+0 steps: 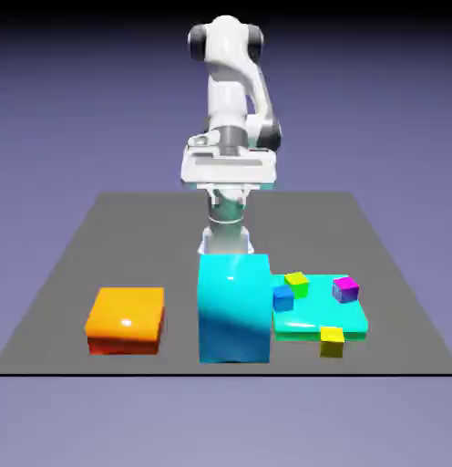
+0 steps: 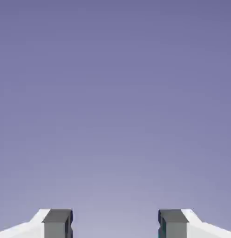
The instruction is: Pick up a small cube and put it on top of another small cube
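Note:
The small yellow cube (image 1: 332, 342) sits at the near edge of a flat teal slab (image 1: 307, 319), toward the exterior view's right. The other small cube (image 1: 345, 289), magenta on top with purple-blue sides, rests on the slab's far right part. My gripper (image 1: 228, 180) hangs high above the table's middle, well behind and above both cubes. In the hand view the gripper (image 2: 115, 224) is open. Its grey fingertips (image 2: 57, 223) stand wide apart with only the violet backdrop between them.
A tall cyan block (image 1: 233, 308) stands at the front middle, just left of the slab. A lime cube (image 1: 296, 284) and a blue cube (image 1: 283, 297) sit on the slab's left part. A flat orange block (image 1: 126, 319) lies at the front left.

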Controlling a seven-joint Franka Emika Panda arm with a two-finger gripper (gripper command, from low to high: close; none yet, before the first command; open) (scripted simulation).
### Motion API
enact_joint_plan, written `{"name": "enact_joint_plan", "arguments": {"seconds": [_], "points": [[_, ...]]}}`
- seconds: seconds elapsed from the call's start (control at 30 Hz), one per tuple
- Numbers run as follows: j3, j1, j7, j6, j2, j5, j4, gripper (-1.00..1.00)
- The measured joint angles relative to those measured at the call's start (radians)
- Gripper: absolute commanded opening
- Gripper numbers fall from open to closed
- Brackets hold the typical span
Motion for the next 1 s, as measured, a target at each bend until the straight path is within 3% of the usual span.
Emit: {"name": "enact_joint_plan", "arguments": {"seconds": [0.83,1.0], "points": [[0.616,-0.238,1.087,-0.341,0.861,-0.797,0.482,0.0],[0.708,-0.291,1.305,-0.362,0.983,-0.93,0.48,0.0]]}}
